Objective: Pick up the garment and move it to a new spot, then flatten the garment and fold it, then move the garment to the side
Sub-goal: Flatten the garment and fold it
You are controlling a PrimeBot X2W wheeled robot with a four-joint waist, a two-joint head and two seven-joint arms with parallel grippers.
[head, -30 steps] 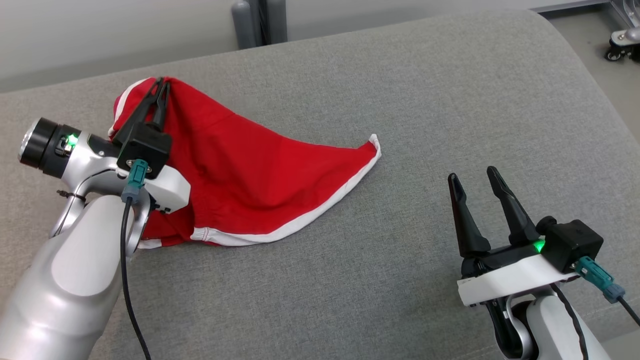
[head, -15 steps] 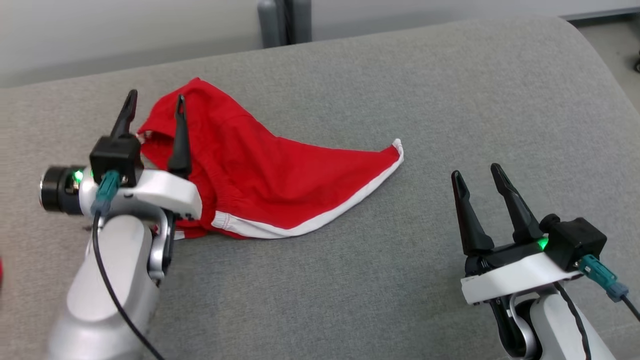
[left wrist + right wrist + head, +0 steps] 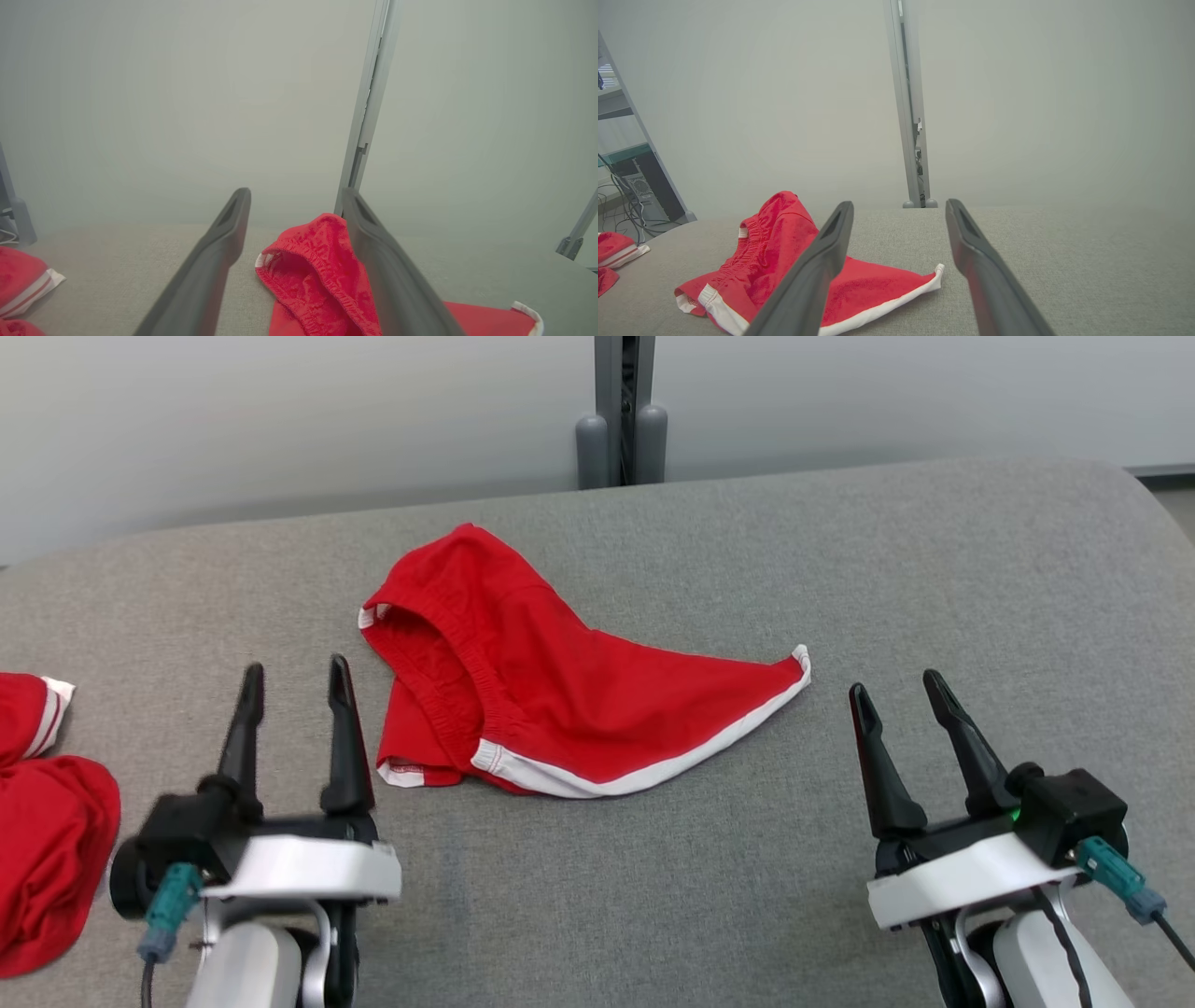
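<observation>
Currently, in the head view, the garment lies crumpled near the middle of the grey cushion, untouched, between the left gripper and the right gripper. Both stand with jaws apart and empty, so you may judge flattening to be next. In the left wrist view, the waistband bulges just ahead of the spread fingers. In the right wrist view, the white-trimmed hem corner lies nearest, a likely hold for spreading.

The second red cloth runs off the picture toward the table's left edge, so we see only part. In each wrist view, the left pincer and the right pincer each hide a strip of the garment behind one finger.
</observation>
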